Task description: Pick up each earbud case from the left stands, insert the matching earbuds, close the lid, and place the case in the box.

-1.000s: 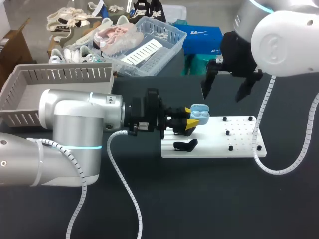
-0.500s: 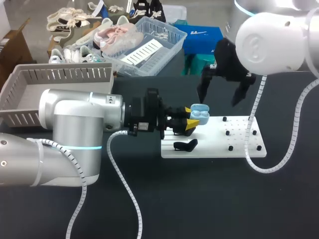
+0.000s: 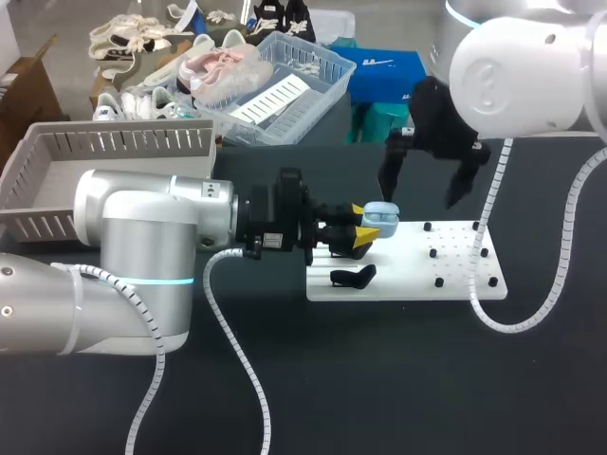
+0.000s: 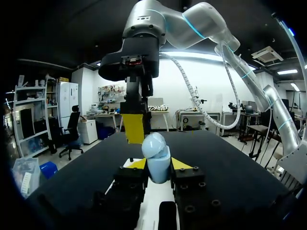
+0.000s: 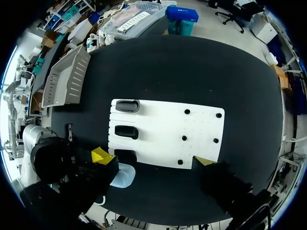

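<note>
Head view, case (image 3: 382,216) gripped beside board (image 3: 460,270) edge

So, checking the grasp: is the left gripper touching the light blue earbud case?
Touching: left wrist view shows left gripper clamping the light blue earbud case from both sides.

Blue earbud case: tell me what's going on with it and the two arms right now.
The left gripper is shut on the light blue earbud case, holding it at the left end of the white board, near the black stands. The right gripper hangs open above the board, holding nothing. The gray box sits at the table's far left; the case is not in it yet.
</note>
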You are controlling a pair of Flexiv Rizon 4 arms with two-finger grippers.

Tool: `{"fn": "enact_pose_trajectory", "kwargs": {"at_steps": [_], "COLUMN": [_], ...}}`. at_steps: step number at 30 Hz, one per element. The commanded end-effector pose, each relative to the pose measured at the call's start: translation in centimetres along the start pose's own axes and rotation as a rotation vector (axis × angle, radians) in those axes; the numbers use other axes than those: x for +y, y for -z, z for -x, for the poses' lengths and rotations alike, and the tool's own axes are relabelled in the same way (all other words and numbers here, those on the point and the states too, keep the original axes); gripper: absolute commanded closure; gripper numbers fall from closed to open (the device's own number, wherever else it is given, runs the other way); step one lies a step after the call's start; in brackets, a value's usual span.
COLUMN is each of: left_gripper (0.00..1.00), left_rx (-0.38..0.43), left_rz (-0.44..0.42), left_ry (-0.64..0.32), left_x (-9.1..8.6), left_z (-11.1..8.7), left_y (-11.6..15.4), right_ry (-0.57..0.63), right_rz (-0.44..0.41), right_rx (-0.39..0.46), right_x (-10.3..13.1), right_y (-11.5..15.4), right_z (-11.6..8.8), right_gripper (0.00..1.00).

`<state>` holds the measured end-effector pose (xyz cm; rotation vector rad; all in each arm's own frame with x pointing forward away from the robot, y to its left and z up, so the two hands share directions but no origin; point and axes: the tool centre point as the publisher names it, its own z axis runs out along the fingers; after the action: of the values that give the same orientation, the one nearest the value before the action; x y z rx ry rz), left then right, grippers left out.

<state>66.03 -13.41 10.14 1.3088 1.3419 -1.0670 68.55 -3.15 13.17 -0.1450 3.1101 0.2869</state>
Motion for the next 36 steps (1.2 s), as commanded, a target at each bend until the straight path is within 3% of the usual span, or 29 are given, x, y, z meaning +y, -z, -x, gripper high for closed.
{"fn": "enact_pose_trajectory", "kwargs": {"at_steps": [1, 5, 12, 16, 27, 36], "left_gripper": [1.0, 1.0, 1.0, 1.0, 1.0, 1.0], "left_rx": [-0.002, -0.002, -0.002, -0.002, 0.003, 0.087], "left_rz": [0.002, 0.002, 0.002, 0.002, 0.082, 0.183], "left_ry": [-0.001, -0.001, -0.001, -0.001, -0.037, -0.02], "left_x": [0.0, 0.0, 0.0, 0.0, 0.5, 1.5], "left_z": [0.0, 0.0, 0.0, 0.0, 2.7, 2.8], "left_y": [0.0, 0.0, 0.0, 0.0, 4.6, 9.8], "right_ry": [0.0, 0.003, -0.011, 0.04, 0.17, 0.21], "right_rz": [0.004, 0.009, 0.038, 0.047, 0.168, 0.213], "right_rx": [-0.012, -0.016, -0.092, -0.141, -0.207, -0.207], "right_x": [-0.1, 0.0, -0.8, -1.4, -2.7, -3.3], "right_y": [0.1, 0.2, 2.0, 3.2, 3.2, 2.8], "right_z": [-0.9, -1.2, -1.7, -2.3, -4.1, -4.5], "right_gripper": [0.0, 0.0, 0.0, 0.0, 0.0, 0.0]}}
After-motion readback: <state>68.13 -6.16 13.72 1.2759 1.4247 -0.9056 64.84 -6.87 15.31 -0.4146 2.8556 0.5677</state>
